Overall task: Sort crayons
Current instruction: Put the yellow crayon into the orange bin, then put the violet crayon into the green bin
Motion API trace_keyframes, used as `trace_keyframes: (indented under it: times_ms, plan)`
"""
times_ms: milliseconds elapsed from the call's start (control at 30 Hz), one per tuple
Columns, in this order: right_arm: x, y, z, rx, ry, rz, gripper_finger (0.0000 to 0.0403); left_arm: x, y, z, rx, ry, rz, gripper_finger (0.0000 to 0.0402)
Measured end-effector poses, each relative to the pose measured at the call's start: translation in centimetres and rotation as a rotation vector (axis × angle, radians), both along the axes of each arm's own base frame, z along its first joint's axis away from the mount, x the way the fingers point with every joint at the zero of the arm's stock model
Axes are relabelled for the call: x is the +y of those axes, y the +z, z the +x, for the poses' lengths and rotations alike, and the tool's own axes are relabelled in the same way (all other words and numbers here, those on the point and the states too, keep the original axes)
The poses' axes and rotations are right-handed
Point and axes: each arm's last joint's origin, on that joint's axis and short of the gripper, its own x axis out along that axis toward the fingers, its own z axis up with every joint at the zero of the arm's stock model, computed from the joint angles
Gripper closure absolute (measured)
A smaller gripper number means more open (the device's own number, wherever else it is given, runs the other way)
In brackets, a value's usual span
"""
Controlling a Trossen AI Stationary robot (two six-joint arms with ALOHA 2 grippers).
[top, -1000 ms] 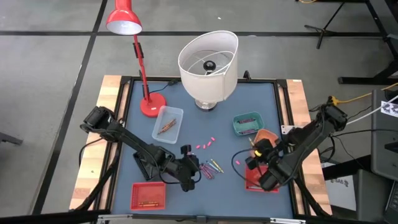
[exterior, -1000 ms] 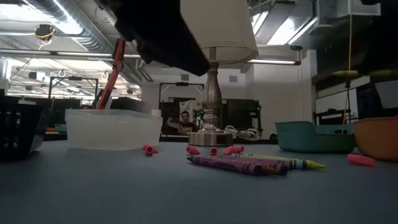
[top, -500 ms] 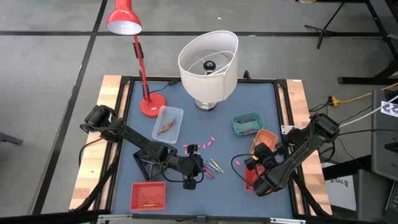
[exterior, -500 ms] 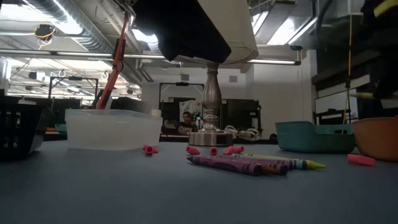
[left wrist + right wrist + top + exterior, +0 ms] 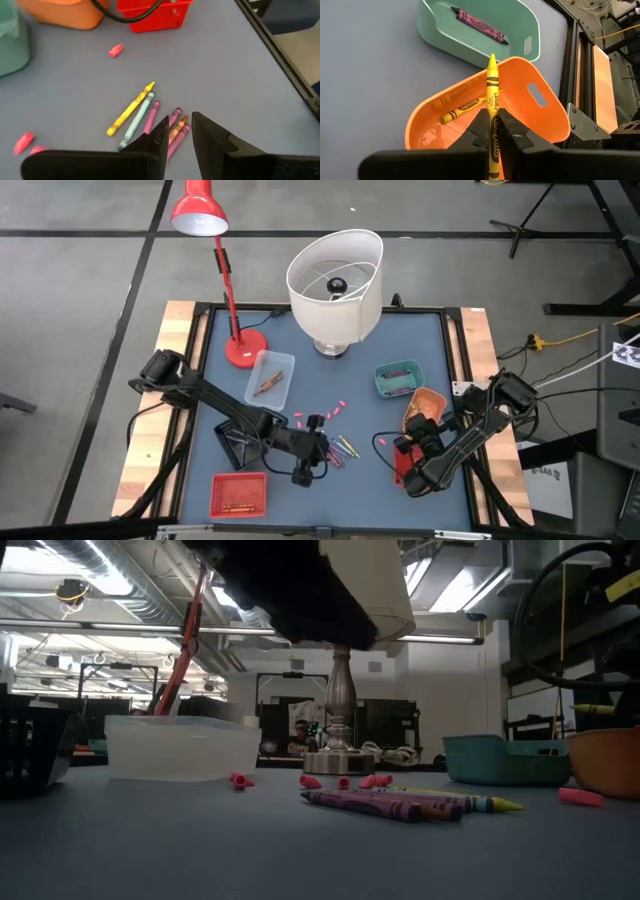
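Several crayons (image 5: 150,117) lie side by side on the blue table, and small pink pencil-cap erasers (image 5: 330,412) lie around them. My left gripper (image 5: 179,125) hangs open just above the near end of this pile (image 5: 340,450), touching nothing. My right gripper (image 5: 494,122) is shut on a yellow crayon (image 5: 492,95) over the orange tray (image 5: 540,115). Another yellow crayon (image 5: 465,107) lies in that tray. The teal tray (image 5: 470,45) beyond it holds a purple crayon (image 5: 480,22). My right gripper pinches the yellow crayon's wrapped shaft (image 5: 493,131) between its two fingers. The crayon runs along the fingers, and its pointed tip (image 5: 491,60) sticks out ahead over the orange tray. It is lifted clear and slants downward.
A clear tray (image 5: 268,378) with brown crayons, a black basket (image 5: 238,442) and a red tray (image 5: 238,493) stand on the left. A second red tray (image 5: 403,470) lies under my right arm. A white lamp (image 5: 335,280) and a red lamp (image 5: 245,348) stand at the far edge.
My right gripper has sunk toward the orange tray and tipped further down, still holding the yellow crayon. My left gripper has shifted a little toward the table's right, over the crayon pile, and has rolled about its own axis.
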Motion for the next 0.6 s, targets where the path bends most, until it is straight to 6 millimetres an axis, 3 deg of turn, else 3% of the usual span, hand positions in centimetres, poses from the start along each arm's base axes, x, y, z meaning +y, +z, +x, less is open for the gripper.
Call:
trace_keyframes:
  times_ms: [333, 600]
  plan:
    - [0.0, 0.0, 0.0, -0.002, -0.003, 0.006, 0.0386, 0.4, -4.4, 1.6, 0.061, -0.041, 0.008, 0.0333]
    - [0.1, -0.1, 0.0, -0.001, -0.005, 0.011, 0.0322, 0.4, -5.3, 1.6, 0.111, -0.092, -0.027, 0.0333]
